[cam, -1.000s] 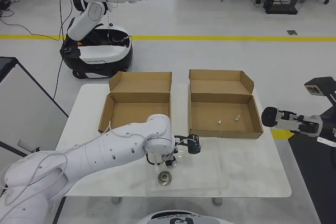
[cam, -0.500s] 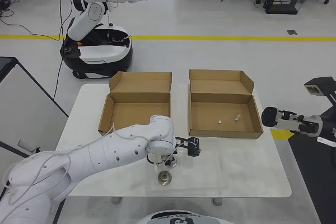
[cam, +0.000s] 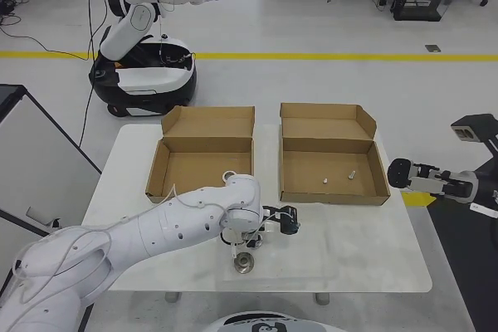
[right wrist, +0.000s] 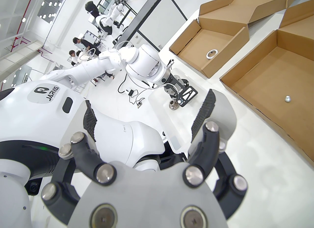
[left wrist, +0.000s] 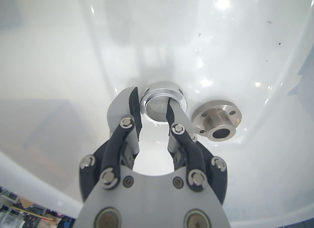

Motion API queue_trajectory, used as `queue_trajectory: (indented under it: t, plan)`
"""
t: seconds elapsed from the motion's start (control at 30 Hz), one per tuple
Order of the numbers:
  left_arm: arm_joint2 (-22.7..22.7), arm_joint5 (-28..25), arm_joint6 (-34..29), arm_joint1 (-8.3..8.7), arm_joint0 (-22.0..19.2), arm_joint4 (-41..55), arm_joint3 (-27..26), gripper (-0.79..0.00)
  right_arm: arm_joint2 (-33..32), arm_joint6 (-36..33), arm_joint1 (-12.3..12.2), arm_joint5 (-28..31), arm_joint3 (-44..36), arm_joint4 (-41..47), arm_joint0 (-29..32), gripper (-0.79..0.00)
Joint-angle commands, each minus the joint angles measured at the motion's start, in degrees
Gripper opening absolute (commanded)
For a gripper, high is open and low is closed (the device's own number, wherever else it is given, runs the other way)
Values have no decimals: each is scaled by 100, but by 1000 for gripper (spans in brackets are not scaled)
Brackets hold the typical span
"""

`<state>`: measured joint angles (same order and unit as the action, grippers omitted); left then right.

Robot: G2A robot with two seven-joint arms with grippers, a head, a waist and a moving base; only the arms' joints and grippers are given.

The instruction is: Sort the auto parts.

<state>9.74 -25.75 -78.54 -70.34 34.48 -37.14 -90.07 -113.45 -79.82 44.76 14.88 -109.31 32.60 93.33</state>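
- Parts waiting in the clear plastic tray (left wrist: 233, 42) near the front edge of the white table (cam: 373, 249): a silver ring collar (left wrist: 176, 93) and a flanged hub (left wrist: 217, 118). They lie just beside each other, with a sliver of tray floor between them as far as I can see.
- The left gripper (left wrist: 152, 99) is down inside the tray, right on top of the ring collar and pointing pretty much straight down.
- Its fingers are parted only a little. One pad (left wrist: 134, 106) sits against the outside of the collar's wall and the other finger is over the bore, so the wall is between them. Honestly can't tell if it's actually squeezing. The collar looks flat on the tray floor.
- The flanged hub rests on its flange with the bore facing up, on the side of the ring collar nearer the robot.
- The right gripper (right wrist: 147, 118) hangs out past the table's right edge, well apart from the tray and the boxes, with its jaws spread wide.
- Two open cardboard boxes sit side by side at the back of the table.
- The left box (cam: 156, 170) has a white ring (right wrist: 212, 53) lying on its floor.
- The right box (cam: 328, 200) holds two small silver fasteners (cam: 324, 178) (cam: 351, 174), near each other and close to its front wall.
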Motion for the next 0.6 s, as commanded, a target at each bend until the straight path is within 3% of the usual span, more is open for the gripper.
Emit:
queue_trajectory:
  t: [0.0, 0.57]
  plan:
    - [0, -11, 11, 3, 13, 15, -45, -496, 0, 0, 0, 0, 0, 1, 0, 0]
    - [0, 70, -70, 5, 134, -141, -86, -489, 0, 0, 0, 0, 0, 1, 0, 0]
